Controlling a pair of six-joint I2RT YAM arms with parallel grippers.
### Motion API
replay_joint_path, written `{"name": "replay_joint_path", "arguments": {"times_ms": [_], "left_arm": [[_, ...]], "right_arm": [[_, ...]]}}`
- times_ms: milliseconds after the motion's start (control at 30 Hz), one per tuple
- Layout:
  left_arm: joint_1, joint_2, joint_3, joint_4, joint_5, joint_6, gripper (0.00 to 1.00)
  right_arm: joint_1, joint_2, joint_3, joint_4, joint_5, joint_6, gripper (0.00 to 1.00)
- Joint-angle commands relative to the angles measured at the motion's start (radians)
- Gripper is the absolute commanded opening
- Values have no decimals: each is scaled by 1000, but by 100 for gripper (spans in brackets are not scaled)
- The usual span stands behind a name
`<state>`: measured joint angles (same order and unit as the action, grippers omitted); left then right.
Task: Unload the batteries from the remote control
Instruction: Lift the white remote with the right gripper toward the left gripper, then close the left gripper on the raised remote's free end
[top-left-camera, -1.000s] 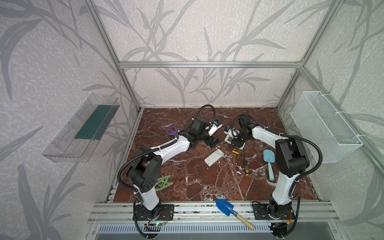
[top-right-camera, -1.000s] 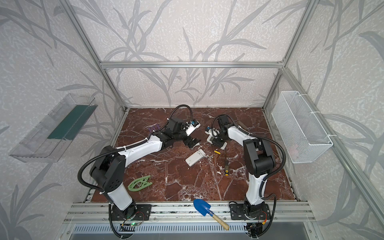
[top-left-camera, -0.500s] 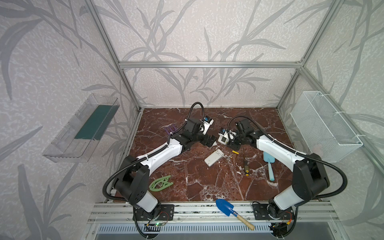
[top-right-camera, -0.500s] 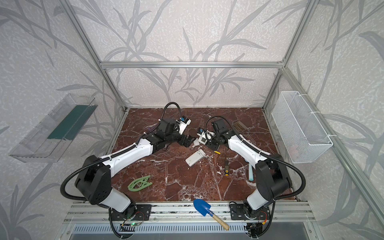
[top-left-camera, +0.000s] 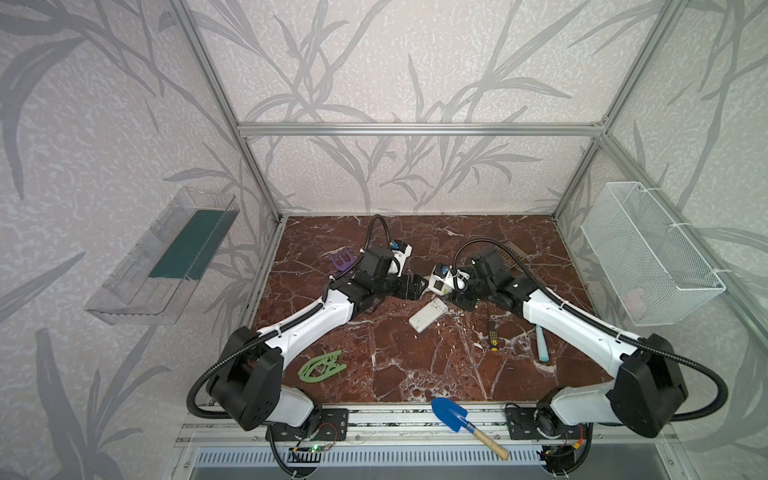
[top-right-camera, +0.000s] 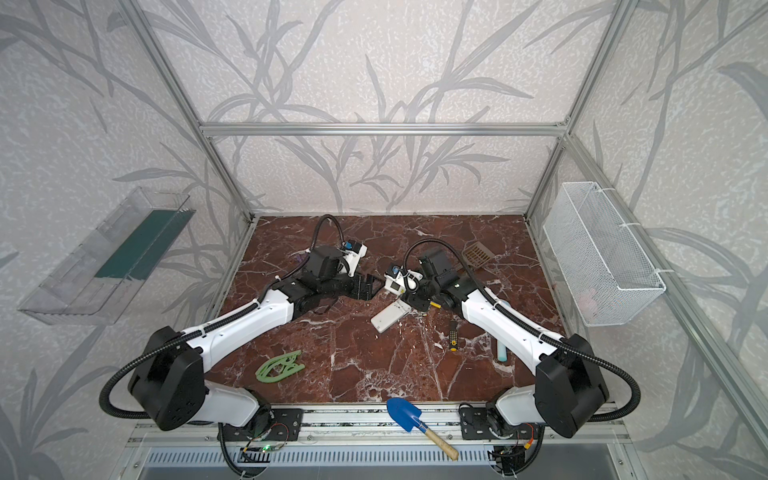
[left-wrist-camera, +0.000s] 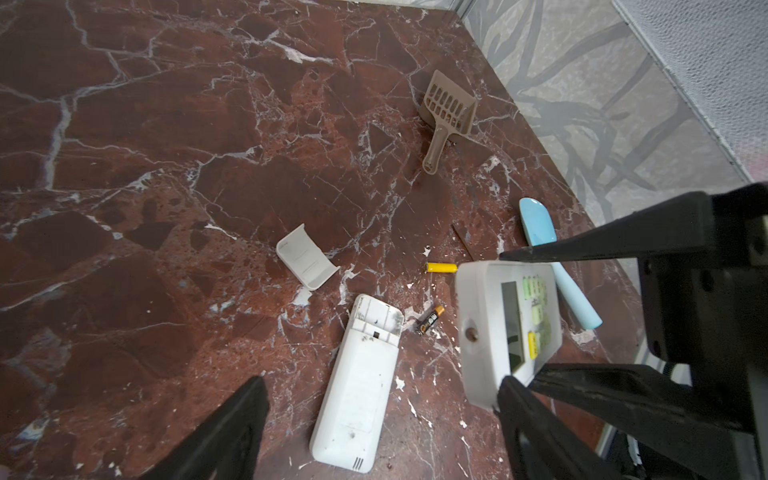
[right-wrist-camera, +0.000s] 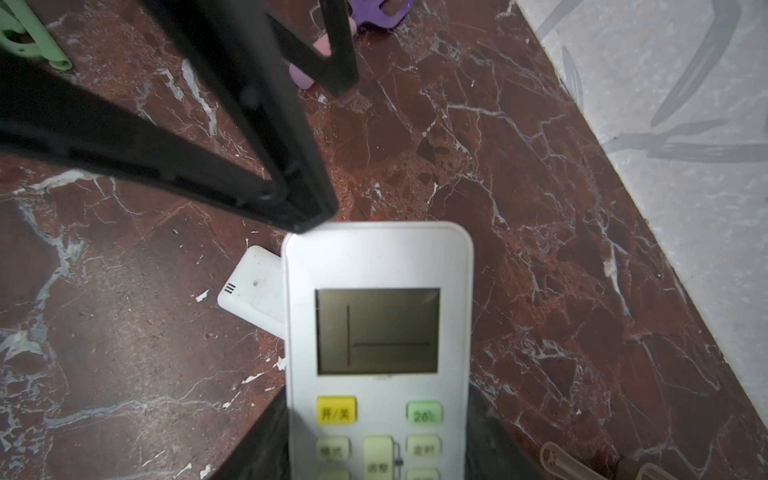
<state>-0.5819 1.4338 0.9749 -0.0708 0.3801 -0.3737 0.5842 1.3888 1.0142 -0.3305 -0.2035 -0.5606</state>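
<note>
Left gripper (left-wrist-camera: 381, 380) at held remote (left-wrist-camera: 484, 320) corner

glossy marble-look tabletop (left-wrist-camera: 166, 124); matt white plastic remote (right-wrist-camera: 376, 257) (its screen (right-wrist-camera: 377, 330) smooth, glassy); metal wire-mesh basket (top-left-camera: 648, 257).

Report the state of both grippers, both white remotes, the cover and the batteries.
Left gripper: open, one fingertip by the held remote's top corner.
Right gripper: shut on the white plastic remote with grey display, off the table.
White rectangular remote on the table: face down, battery bay open, apparently empty.
White curved plastic cover: off, loose on the table.
Yellow cylindrical battery: out, on the table.
Black-and-copper cylindrical battery: out, beside the open bay.
</note>
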Motion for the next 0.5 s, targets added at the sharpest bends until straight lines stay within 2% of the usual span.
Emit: {"name": "replay_joint_path", "arguments": {"times_ms": [0,300,467], "left_arm": [[5,-30,-12,61,90,-59,85],[4,-44,-29,74,92,-80,79],[5,-24,-26,89,105,-95,62]], "right_arm": [[18,-17,-4,36,-17,26,34],[51,-12,-2,59,-13,34,33],[74,-11,4,75,-10,37,33]]}}
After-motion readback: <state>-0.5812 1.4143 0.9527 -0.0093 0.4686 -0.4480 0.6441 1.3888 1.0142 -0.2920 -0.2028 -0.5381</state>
